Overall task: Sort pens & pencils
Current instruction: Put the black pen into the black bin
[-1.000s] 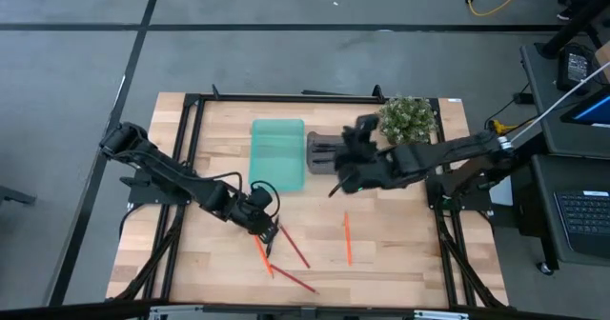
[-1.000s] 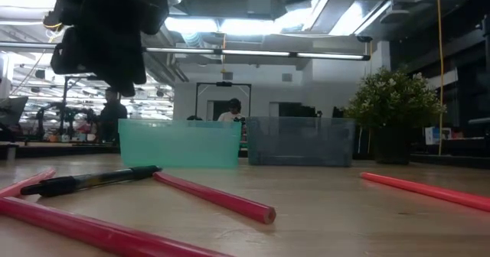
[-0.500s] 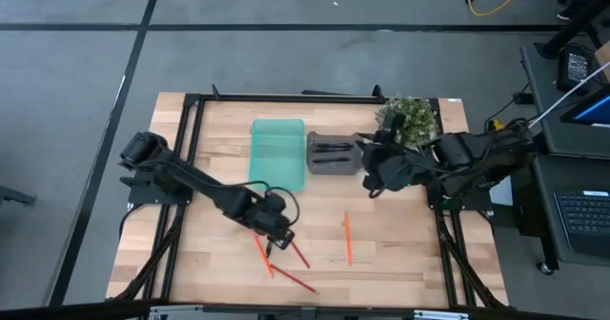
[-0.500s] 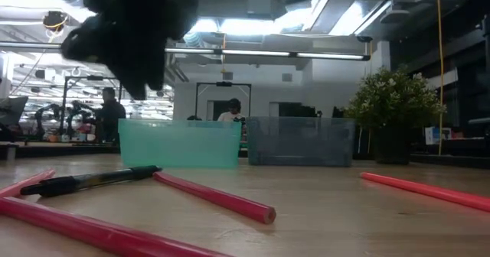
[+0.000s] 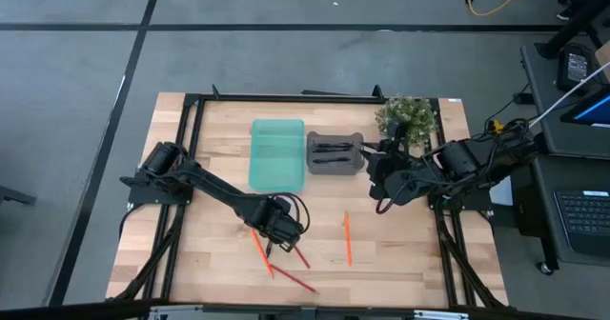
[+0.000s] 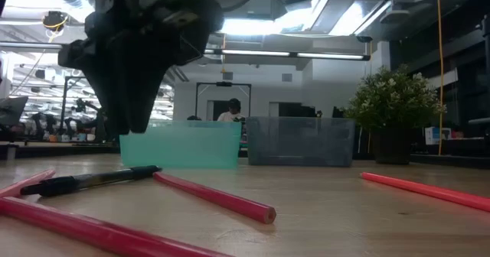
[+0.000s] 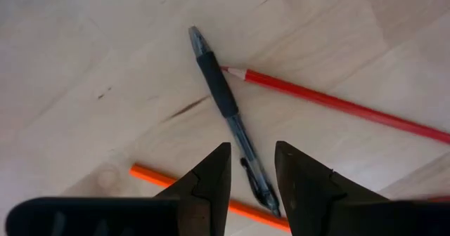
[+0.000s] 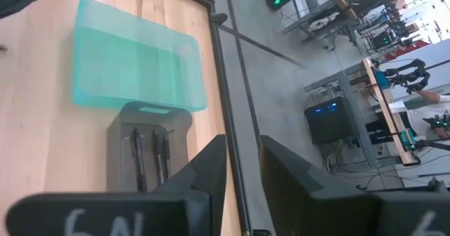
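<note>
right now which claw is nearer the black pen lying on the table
Left. The left claw hangs right over the black pen, fingers open astride it; the right claw is off beside the grey bin.

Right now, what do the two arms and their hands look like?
Both arms are dark, jointed segments with black cables looped near the wrists. The left hand has two black, wedge-shaped fingers. The right hand has matching black fingers, with white handwritten marks on its body.

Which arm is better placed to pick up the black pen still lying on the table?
Left. The left gripper hangs open right above the pen; the right gripper is off beside the grey bin.
</note>
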`<state>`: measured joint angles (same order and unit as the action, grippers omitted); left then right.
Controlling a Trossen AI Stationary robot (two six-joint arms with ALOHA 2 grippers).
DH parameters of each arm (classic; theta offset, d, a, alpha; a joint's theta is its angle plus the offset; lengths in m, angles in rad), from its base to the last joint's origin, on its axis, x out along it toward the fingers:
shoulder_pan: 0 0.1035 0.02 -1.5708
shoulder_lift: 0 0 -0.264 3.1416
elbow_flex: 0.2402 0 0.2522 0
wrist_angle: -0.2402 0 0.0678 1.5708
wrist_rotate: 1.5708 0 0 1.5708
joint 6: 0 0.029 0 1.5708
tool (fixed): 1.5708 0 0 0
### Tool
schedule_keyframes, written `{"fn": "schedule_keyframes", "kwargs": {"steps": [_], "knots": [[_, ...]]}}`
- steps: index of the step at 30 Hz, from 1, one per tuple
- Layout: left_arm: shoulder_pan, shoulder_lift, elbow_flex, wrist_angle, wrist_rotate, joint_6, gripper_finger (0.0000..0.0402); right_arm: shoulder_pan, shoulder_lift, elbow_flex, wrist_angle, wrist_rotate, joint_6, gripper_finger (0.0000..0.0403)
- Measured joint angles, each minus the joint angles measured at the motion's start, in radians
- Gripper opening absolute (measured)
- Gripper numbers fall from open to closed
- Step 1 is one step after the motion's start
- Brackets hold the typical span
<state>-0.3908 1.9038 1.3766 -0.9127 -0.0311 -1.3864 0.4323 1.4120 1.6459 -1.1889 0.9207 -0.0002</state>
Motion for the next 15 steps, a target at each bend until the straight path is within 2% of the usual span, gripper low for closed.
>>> {"fn": "schedule_keyframes", "kwargs": {"steps": [15], "knots": [[0.000,0.008,-0.001,0.028,0.000,-0.064,0.0105,0.018,0.000,0.000,-0.019,-0.030,0.026,0.0086]]}}
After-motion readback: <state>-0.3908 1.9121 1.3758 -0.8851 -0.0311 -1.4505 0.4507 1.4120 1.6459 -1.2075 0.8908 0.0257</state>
